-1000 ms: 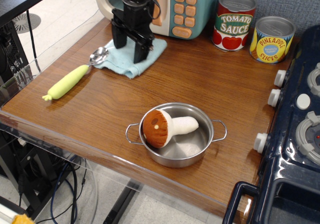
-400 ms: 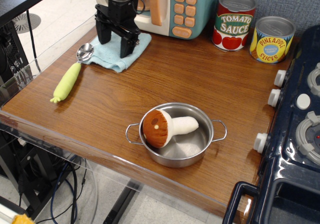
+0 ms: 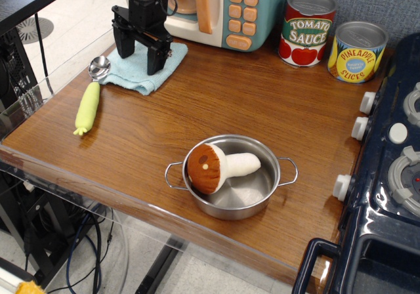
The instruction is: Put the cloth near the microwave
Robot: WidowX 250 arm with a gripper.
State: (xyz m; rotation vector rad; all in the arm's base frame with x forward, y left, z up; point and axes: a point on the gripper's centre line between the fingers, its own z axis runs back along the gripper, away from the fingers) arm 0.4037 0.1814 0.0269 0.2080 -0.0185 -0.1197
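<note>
One wide wooden table carries everything; a dark blue toy stove is cut off at the right edge. At the back, the microwave, cream with a teal panel and orange buttons, is cropped at the top. Just in front of its left end lies the cloth, soft light blue terry, long axis running from back right to front left. The black gripper stands on it, jaws spread wide, both tips pressing the fabric and partly hiding it. A steel spoon with a green handle touches the cloth's left edge.
</note>
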